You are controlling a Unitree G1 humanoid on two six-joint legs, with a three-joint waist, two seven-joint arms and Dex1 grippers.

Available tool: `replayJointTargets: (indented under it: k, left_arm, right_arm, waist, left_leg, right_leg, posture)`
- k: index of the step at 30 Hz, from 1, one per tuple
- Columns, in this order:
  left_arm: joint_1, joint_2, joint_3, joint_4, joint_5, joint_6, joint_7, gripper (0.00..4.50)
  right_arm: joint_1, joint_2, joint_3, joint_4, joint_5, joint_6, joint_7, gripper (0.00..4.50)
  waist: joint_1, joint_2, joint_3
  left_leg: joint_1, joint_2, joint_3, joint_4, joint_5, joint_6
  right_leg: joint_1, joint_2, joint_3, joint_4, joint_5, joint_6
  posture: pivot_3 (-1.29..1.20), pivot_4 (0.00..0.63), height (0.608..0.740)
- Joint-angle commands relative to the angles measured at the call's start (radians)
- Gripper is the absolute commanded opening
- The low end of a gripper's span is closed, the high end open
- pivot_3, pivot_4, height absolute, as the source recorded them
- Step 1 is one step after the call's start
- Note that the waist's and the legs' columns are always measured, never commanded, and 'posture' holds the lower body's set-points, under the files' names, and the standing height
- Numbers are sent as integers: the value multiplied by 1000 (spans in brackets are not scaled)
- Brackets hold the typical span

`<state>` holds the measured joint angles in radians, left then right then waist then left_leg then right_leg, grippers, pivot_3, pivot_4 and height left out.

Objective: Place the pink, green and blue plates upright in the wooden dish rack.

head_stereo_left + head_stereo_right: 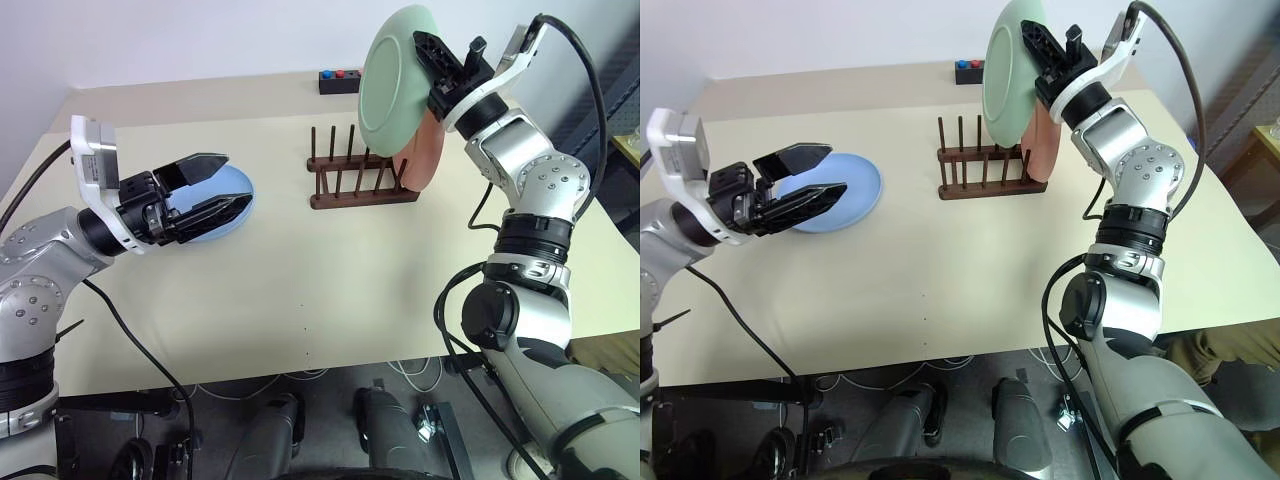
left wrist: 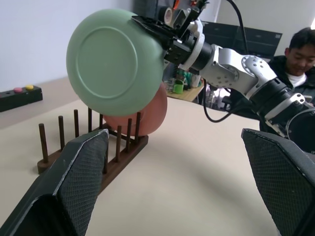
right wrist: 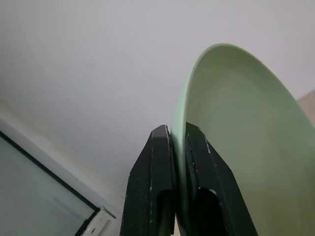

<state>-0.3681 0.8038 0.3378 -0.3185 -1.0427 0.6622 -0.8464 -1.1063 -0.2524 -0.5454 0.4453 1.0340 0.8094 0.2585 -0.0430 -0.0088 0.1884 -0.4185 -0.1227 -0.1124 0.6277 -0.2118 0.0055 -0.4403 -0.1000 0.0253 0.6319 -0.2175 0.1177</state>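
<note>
Pinching the green plate (image 1: 392,82) by its rim in the right gripper (image 1: 447,70), above the wooden dish rack (image 1: 352,178), risking knocking the pink plate (image 1: 426,155) already standing just below or snagging pegs, while holding the left gripper (image 1: 205,190) wide over the blue plate (image 1: 236,198).

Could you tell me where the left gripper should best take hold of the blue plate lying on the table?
Probably by its raised rim, on the edge nearest the open left gripper. The blue plate lies flat on the table, so only its thin rim can fit between the fingers.
</note>
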Motion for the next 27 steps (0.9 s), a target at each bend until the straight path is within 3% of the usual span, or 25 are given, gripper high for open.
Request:
replayJointTargets:
  k: [1, 25, 26, 27]
  left_arm:
    - [-11, 7, 39, -21, 1, -18, -7, 4447]
    - [-12, 3, 26, -26, 41, -27, -12, 4447]
    - [-12, 2, 26, -26, 41, -26, -12, 4500]
    - [-11, 2, 25, -25, 40, -24, -11, 4500]
  right_arm:
    - [-28, 5, -17, -19, 39, 4, -6, 0]
    - [44, -4, 92, -31, -87, 18, 24, 0]
    - [43, -5, 93, -32, -84, 23, 33, 729]
    - [42, -6, 95, -34, -83, 26, 40, 1075]
  waist:
    - [0, 0, 0]
    - [0, 0, 0]
    - [0, 0, 0]
    - [0, 0, 0]
  left_leg:
    - [0, 0, 0, 0, 0, 0]
    - [0, 0, 0, -1, 0, 0]
    - [0, 0, 0, -1, 0, 0]
    - [0, 0, 0, -1, 0, 0]
  right_leg:
    - [0, 0, 0, 0, 0, 0]
    - [0, 0, 0, 0, 0, 0]
    - [0, 0, 0, -1, 0, 0]
    - [0, 0, 0, -1, 0, 0]
  posture:
    - [0, 150, 740]
    - [0, 150, 740]
    - [0, 150, 740]
    - [0, 150, 740]
